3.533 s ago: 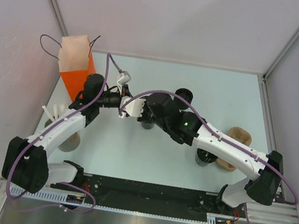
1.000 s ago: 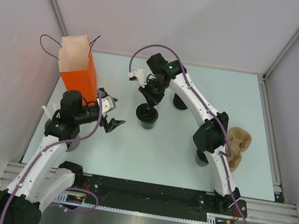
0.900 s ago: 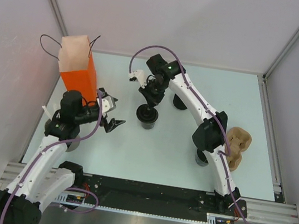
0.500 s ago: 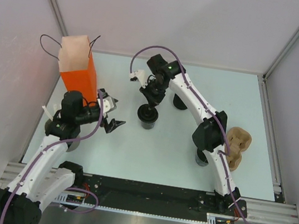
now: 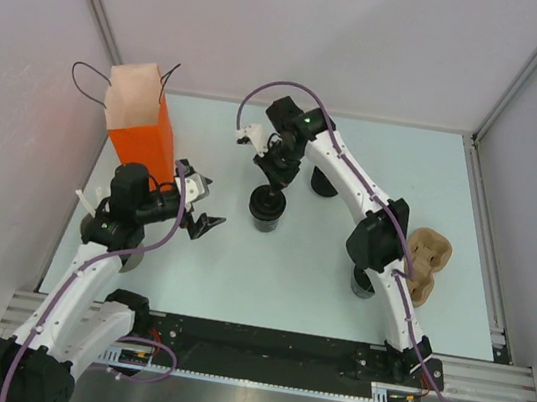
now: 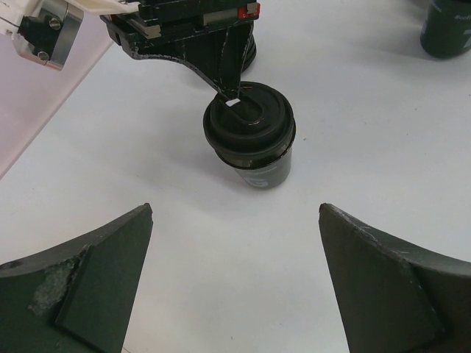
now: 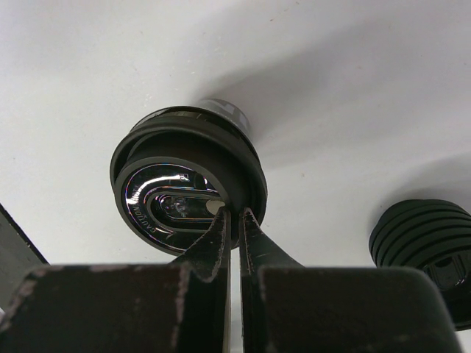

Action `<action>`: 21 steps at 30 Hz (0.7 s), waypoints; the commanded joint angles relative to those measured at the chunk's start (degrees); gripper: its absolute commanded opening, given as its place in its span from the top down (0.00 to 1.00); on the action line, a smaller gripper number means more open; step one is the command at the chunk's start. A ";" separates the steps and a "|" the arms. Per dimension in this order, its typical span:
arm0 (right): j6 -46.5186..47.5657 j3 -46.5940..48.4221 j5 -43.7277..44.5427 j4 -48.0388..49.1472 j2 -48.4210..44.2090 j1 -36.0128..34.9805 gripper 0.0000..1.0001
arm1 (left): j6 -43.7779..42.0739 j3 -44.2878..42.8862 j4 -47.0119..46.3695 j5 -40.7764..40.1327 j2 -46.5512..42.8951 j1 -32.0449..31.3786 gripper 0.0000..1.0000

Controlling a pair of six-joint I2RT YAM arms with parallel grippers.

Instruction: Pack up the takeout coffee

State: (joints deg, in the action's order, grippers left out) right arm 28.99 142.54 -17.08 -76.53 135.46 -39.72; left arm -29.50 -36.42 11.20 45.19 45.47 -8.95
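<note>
- Standing apart now, the arms are no longer crowding together over the cup (image 5: 267,208) as they were a few seconds back. Across the last second almost nothing is shifting.
- The right jaws are staying pressed shut and gripping nothing, with their tips sitting at the near rim of the lid (image 7: 184,193). I cannot tell whether they are pushing down on it.
- The left jaws are gaping fully open and empty. The cup is standing upright on the tabletop (image 6: 353,184), straight ahead of them and well apart.
- Judging from this, the lid is looking seated and the cup is waiting for a grasp. It is not yet heading for the bag (image 5: 140,126), which is standing behind the left jaws and off to their side.
- The lid is showing as glossy black plastic, round with a stepped rim, its raised oval ridge catching the light.
- The cup body is reading as matte dark paper tapering downward, with pale print too blurred to read.
- The bag is standing as orange paper, open-topped, with thin cord handles.
- Just right of the right jaws, a ribbed black stack (image 7: 423,246) is sitting on the tabletop.
</note>
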 commanded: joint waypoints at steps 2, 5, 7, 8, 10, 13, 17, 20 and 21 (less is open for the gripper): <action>-0.96 1.69 0.56 -1.16 1.04 0.26 0.98 | -0.65 0.21 -2.06 1.39 -0.03 0.51 0.00; -0.87 1.69 0.21 -1.16 1.12 0.18 0.97 | -0.74 0.30 -2.15 1.48 -0.03 0.51 0.00; -0.78 1.69 0.38 -1.16 1.12 -0.18 0.97 | -0.65 0.30 -2.06 1.57 -0.03 0.51 0.00; -0.87 1.69 0.56 -1.16 1.21 -0.26 0.97 | -0.65 0.21 -2.06 1.48 -0.03 0.51 0.00; -0.87 1.69 0.82 -1.08 1.39 -0.44 0.97 | -0.74 0.21 -2.15 1.57 -0.21 0.51 0.00; -0.96 1.69 1.08 -0.90 1.65 -0.79 0.97 | -0.65 0.21 -2.15 1.57 -0.12 0.51 0.00; -1.04 1.78 1.35 -0.64 1.83 -1.23 0.97 | -0.65 0.30 -2.06 1.66 -0.12 0.51 0.00; -1.13 1.78 1.88 -0.29 1.83 -1.41 0.97 | -0.74 0.30 -1.97 1.74 -0.12 0.51 0.00; -1.13 1.78 1.96 -0.20 1.83 -1.41 0.97 | -0.74 0.21 -1.89 1.74 -0.21 0.51 0.00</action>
State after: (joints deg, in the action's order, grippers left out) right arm 28.62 142.54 -16.34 -76.49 136.70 -40.77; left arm -29.50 -36.42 11.20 45.21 45.50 -8.95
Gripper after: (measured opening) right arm 0.036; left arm 0.996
